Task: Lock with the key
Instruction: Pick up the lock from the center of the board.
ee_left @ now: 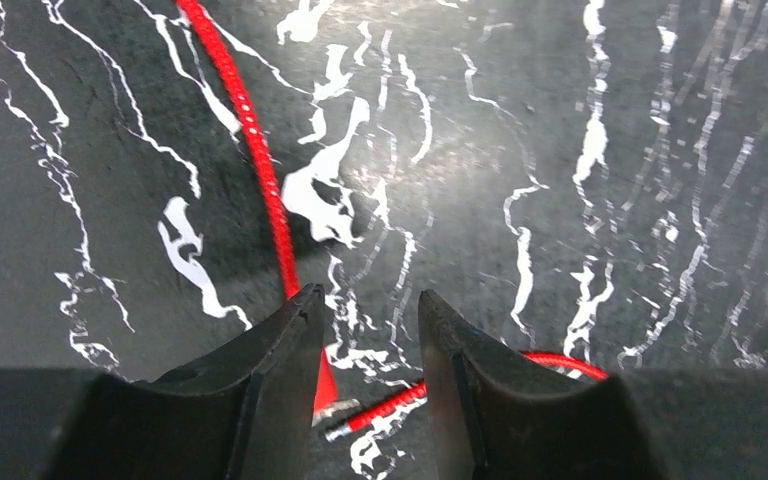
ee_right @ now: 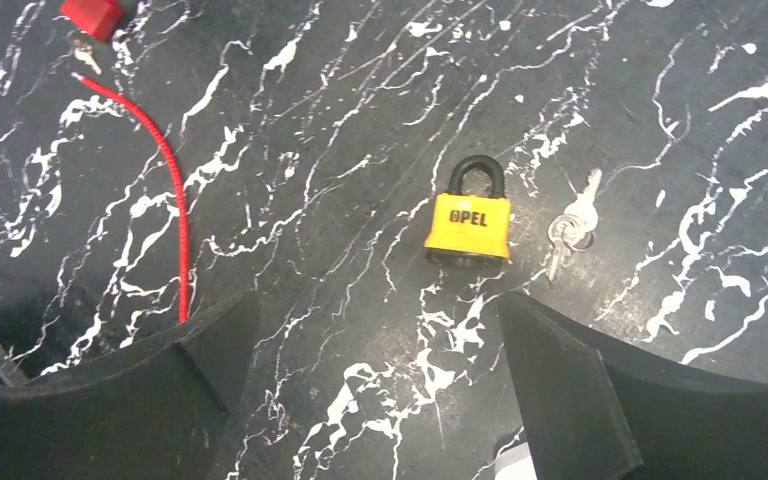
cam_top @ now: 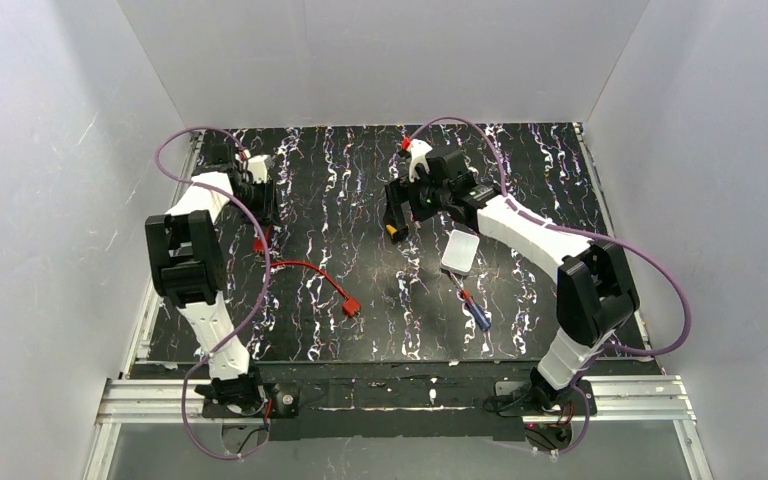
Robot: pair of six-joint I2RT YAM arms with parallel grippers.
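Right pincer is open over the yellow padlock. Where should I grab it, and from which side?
Probably take the padlock by its yellow body, coming straight down from above and closing across its two narrow sides. It lies flat, label up, shackle pointing away, so both sides are free. Mind the keys lying close beside it.

A small white box (cam_top: 460,251) is set on the black, white-veined table (cam_top: 340,190); a blue-handled screwdriver (cam_top: 473,309) is laid just beside it, toward the near edge.
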